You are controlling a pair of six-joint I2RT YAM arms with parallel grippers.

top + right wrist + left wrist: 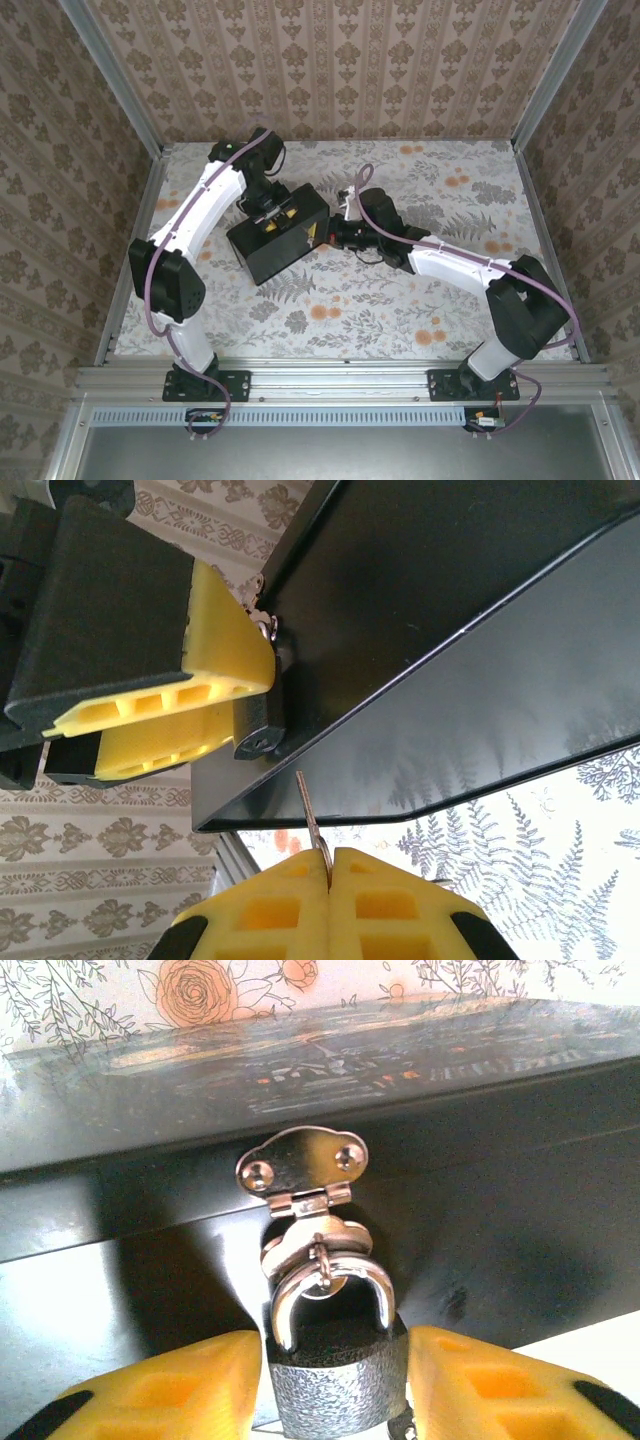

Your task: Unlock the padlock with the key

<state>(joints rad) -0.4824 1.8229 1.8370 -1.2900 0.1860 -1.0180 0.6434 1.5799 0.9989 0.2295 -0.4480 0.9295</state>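
L pincer (335, 1360) grips padlock (336, 1400); R pincer (330, 862) pinches key (307, 798)

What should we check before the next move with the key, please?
1. Key held by the right gripper: ok. The blade sticks out from between its shut fingers.
2. Padlock steadied by the left gripper: cannot tell. Its fingers flank the body, but firm contact is unclear.
3. Shackle through the hasp of the black box: ok, and it is closed.
4. Key tip at the padlock's underside: not ok. The tip is apart from it.
5. Key lined up with the keyway: cannot tell. The keyway is too small to make out.
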